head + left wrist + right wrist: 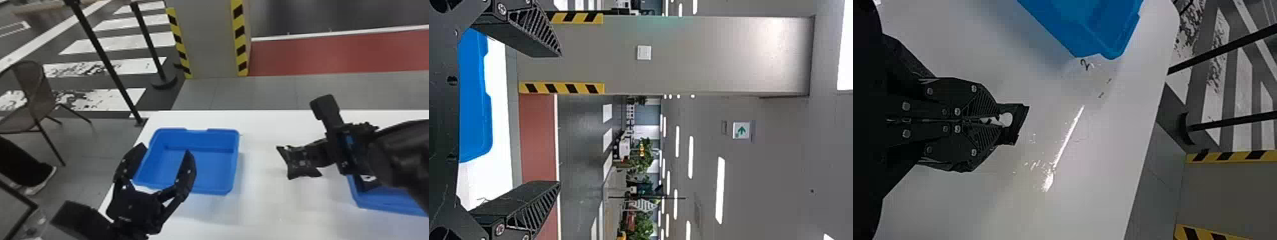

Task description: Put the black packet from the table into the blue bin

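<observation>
Striped pillar in all three views

The black packet is small and flat-looking, with pointed, flared corners and pale marks on its face. It is pinched in the fingertips of the right gripper, over the white table between two blue bins; it is held clear of the tabletop. In the right wrist view, its dark end juts beyond the fingertips. The left-hand blue bin is rectangular, shallow and open-topped, sitting upright on the table with its blue floor showing. The right-hand blue bin lies partly hidden, its near rim visible.
</observation>
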`<action>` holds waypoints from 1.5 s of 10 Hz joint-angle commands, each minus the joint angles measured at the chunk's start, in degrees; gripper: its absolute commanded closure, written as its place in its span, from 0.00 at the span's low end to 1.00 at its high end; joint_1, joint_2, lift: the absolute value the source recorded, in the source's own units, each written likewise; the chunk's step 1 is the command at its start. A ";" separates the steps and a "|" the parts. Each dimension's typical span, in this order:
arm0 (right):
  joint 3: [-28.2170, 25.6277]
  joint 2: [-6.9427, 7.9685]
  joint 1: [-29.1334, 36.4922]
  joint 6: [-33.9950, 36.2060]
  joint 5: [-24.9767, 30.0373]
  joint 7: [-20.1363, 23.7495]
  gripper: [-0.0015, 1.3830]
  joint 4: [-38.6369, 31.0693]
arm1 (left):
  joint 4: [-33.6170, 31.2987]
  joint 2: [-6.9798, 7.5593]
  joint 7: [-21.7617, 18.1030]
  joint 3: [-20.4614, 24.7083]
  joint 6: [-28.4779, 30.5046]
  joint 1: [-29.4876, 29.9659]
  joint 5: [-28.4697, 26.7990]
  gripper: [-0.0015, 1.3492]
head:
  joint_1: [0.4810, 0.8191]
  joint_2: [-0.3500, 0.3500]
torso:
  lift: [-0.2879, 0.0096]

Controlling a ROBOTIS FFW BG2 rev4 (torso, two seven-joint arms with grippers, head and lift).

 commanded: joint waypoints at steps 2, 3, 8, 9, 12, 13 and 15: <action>-11.79 0.07 9.47 0.02 5.89 -0.09 0.81 -16.39 | -0.01 0.23 0.00 -0.26 -0.14 0.15 0.31 0.09 | 0.63 0.86 | 0.60; -17.16 0.24 14.95 -0.69 7.94 -0.18 0.81 -23.28 | -0.01 0.14 0.09 -0.26 -0.42 0.29 0.42 0.09 | 0.63 0.83 | 0.60; -37.96 2.00 33.09 -4.34 11.94 -0.18 0.81 -38.33 | -0.01 -0.12 0.18 0.20 -0.70 0.85 0.76 0.09 | 0.63 0.55 | 0.60; -40.47 2.00 33.09 -4.76 12.74 -0.09 0.80 -36.64 | -0.01 -0.12 0.18 0.20 -0.70 0.99 0.76 0.09 | 0.63 0.49 | 0.60; -42.07 -0.02 30.84 -11.94 12.97 3.34 0.00 -28.06 | -0.15 -0.39 0.18 0.54 -1.13 1.41 0.88 0.08 | 0.63 0.36 | 0.60; -42.07 0.07 31.97 -15.31 11.49 3.87 0.02 -27.92 | -0.01 -0.74 0.18 1.00 -1.55 1.55 0.76 0.08 | 0.63 0.35 | 0.60; -42.30 2.35 39.98 -26.98 9.43 4.22 0.03 -34.53 | -0.15 -0.92 0.18 1.34 -2.11 1.69 0.65 0.08 | 0.63 0.38 | 0.60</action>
